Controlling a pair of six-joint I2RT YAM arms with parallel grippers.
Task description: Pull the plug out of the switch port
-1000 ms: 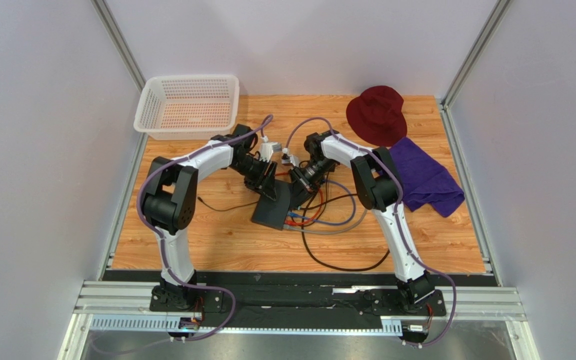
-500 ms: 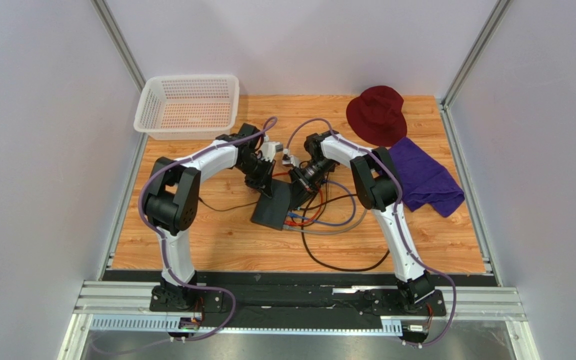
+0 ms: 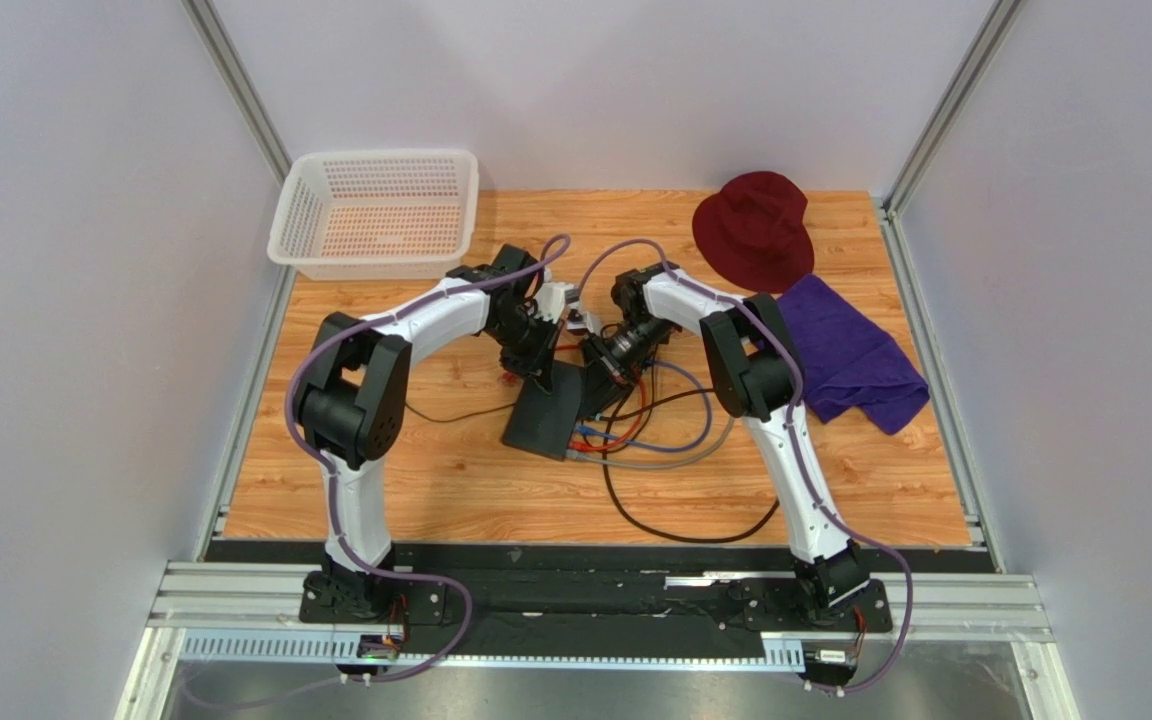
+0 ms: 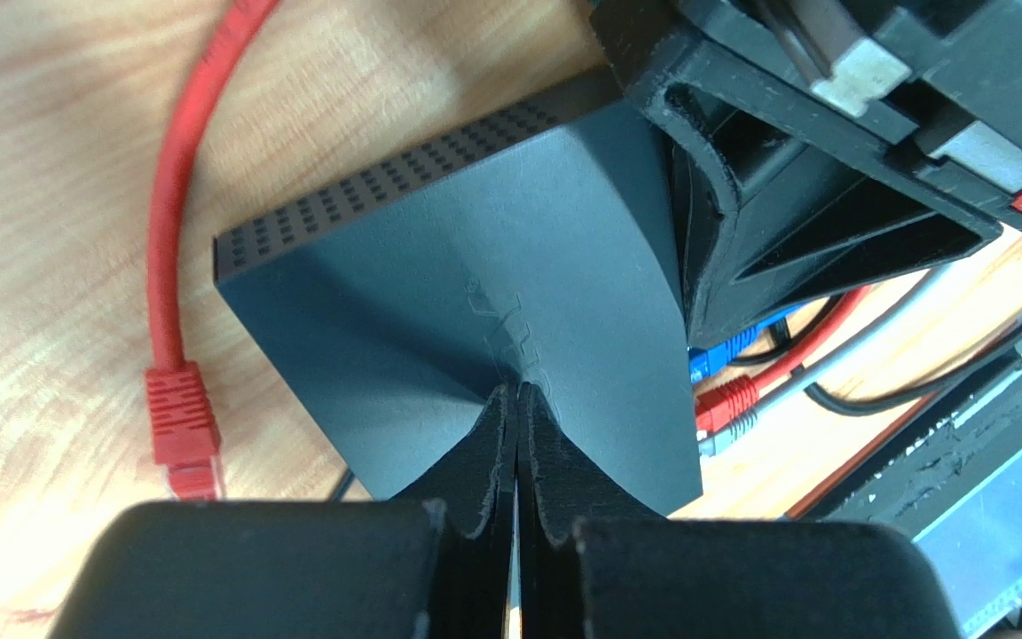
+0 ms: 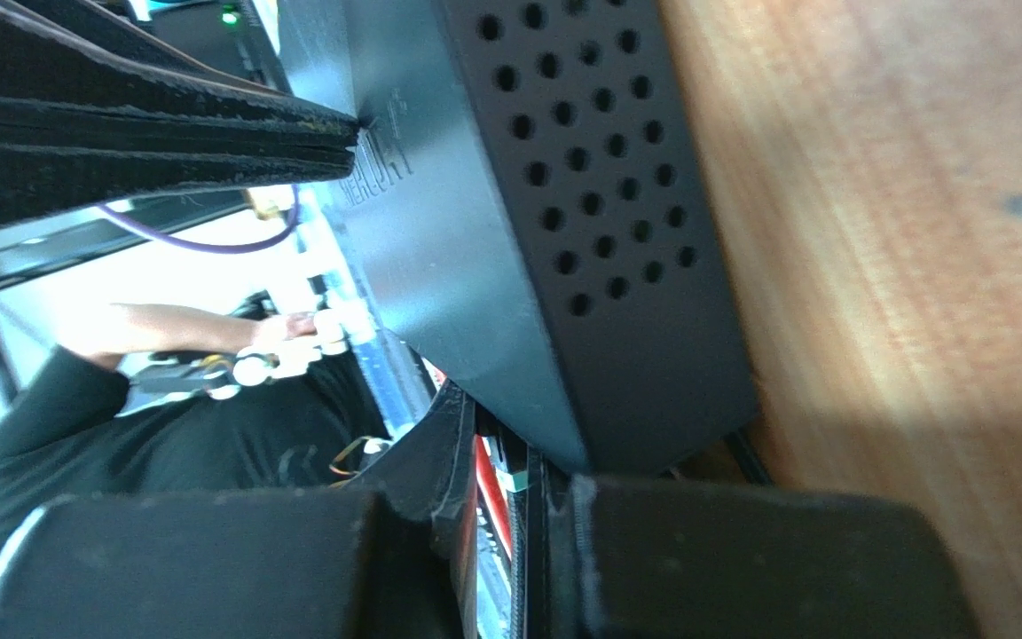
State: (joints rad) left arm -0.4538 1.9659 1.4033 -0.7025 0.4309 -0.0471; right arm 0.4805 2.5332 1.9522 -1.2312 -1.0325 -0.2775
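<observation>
Holding left hand [image 4: 519,394] clenched, empty, over switch [image 4: 477,293]; failing to tell grip of right hand [image 5: 510,466] beside plugs [image 4: 730,393]. Judging these light, stiff, latched: pinching the body close to the switch.

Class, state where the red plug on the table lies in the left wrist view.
The red plug lies on the wooden table at the view's lower left, just left of the dark grey switch box and not touching it.

1 overhead; 2 wrists near switch [image 4: 477,266]
</observation>
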